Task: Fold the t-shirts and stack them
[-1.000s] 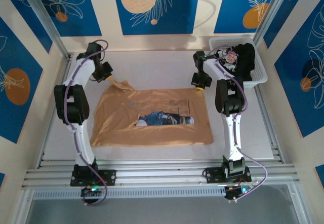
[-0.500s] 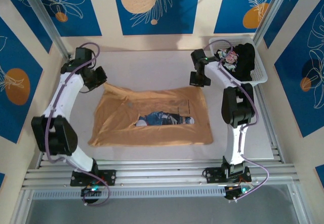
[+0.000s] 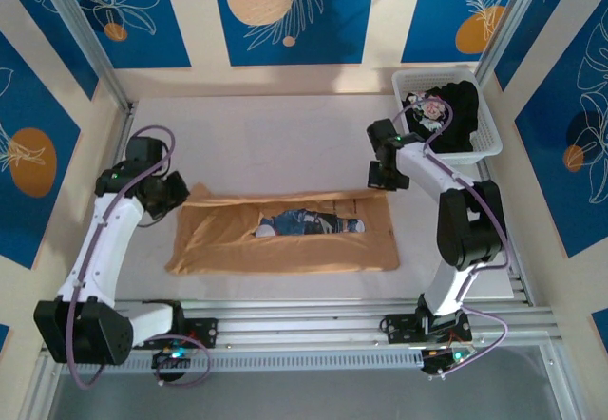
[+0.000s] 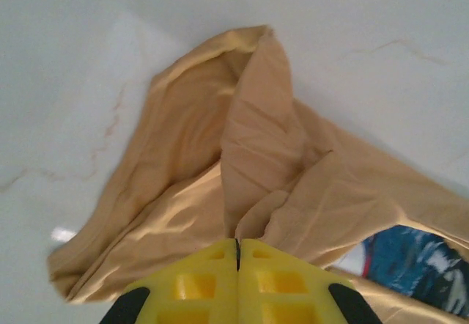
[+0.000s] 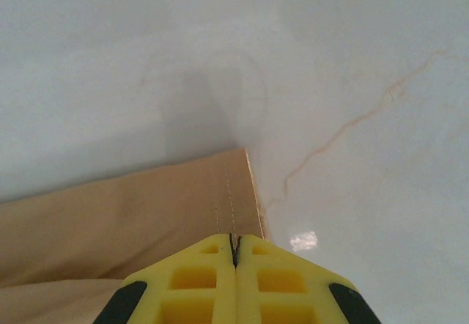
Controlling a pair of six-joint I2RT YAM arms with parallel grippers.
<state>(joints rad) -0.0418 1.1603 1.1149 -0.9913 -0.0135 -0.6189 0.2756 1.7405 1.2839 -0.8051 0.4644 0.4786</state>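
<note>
1. Across the middle of the table (image 3: 275,140), the tan-orange t-shirt (image 3: 285,244) lies spread, print (image 3: 309,222) facing up, its far edge held at both corners.
2. Left gripper (image 4: 237,245) is clamped tight on a bunched fold at the shirt's far-left corner, with cloth rising in a ridge ahead of it.
3. Right gripper (image 5: 234,242) pinches the stitched hem at the far-right corner, jaws closed on the cloth.
4. Bare tabletop stretches beyond the shirt to the back wall, and a narrower strip runs along the near side.
5. Black t-shirt (image 3: 454,116) sits heaped in the white basket (image 3: 486,144) at the far right corner, just behind the right arm.
6. Both arms reach forward, elbows swung outward, right wrist low over the shirt's far corner, left one raised higher.
</note>
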